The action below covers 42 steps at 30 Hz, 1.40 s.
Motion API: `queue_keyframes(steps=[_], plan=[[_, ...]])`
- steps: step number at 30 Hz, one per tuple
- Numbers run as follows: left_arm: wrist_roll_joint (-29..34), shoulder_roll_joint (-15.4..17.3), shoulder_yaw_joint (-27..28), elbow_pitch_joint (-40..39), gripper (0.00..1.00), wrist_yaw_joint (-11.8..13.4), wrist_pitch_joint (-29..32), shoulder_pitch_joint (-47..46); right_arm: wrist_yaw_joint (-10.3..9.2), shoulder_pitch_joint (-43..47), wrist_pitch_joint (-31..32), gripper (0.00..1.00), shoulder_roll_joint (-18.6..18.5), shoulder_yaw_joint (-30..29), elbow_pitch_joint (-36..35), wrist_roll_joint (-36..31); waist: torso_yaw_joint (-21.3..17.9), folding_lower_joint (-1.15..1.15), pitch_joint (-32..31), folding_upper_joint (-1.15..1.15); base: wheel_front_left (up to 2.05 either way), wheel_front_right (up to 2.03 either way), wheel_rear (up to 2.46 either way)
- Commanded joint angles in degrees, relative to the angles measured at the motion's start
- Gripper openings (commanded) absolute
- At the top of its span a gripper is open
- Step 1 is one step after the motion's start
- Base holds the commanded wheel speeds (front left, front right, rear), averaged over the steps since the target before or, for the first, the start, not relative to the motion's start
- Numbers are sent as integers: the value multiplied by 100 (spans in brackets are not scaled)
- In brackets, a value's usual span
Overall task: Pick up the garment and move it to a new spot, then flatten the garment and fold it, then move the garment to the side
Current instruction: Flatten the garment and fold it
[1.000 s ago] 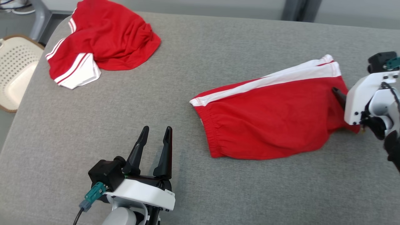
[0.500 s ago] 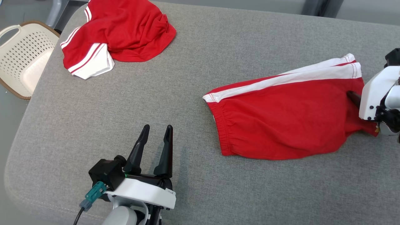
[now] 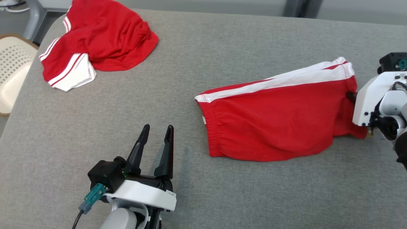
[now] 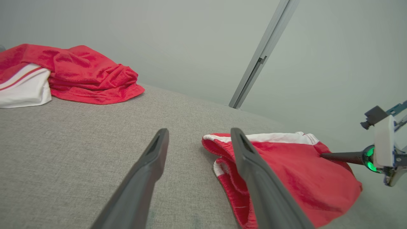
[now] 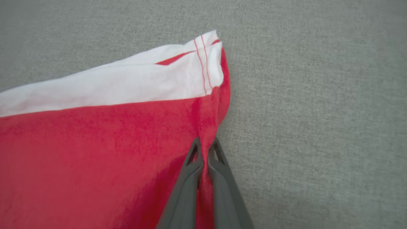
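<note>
The garment [image 3: 273, 121], red shorts with a white side stripe, lies folded flat on the right half of the grey table [image 3: 222, 41]. My right gripper [image 3: 348, 95] comes in from the right edge and is shut on the garment's red hem, just below the white stripe. The right wrist view shows both fingers pinching a ridge of red cloth [image 5: 95, 143] at my right gripper [image 5: 205, 143]. My left gripper [image 3: 157, 128] stands open over bare table at the lower left, apart from the garment's waistband. In the left wrist view, my left gripper [image 4: 199, 131] frames mostly bare table, with the garment [image 4: 295, 171] behind and right of its right finger.
A second red and white garment [image 3: 95, 38] lies crumpled at the table's far left corner. A cream perforated basket [image 3: 9, 73] stands off the table's left edge. Bare grey table stretches between the two garments and along the near edge.
My right gripper has shut on the garment's hem. The head camera swung left, then back. The left gripper has stayed open in place.
</note>
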Motion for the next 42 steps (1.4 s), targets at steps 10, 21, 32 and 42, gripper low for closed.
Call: queue_keyframes(steps=[10, 21, 32, 42], plan=[[94, 137, 99, 22, 100, 24, 11, 56, -1, 577, -529, 0, -137, -19, -604, 398, -669, 0, -318, 0, 0, 0, 0], [80, 248, 96, -52, 100, 105, 79, 205, -1, 1298, -1240, 0, -216, -287, -954, 1006, -1127, 0, -512, 0, 0, 0, 0], [11, 278, 31, -21, 100, 124, 140, 276, 0, 1394, -1382, 0, -143, -307, -1138, 1302, -1165, 0, -675, 0, 0, 0, 0], [-108, 160, 16, 53, 100, 105, 85, 386, 0, 1258, -1181, 0, -290, -72, -2158, 1382, -1079, 0, -948, 0, 0, 0, 0]])
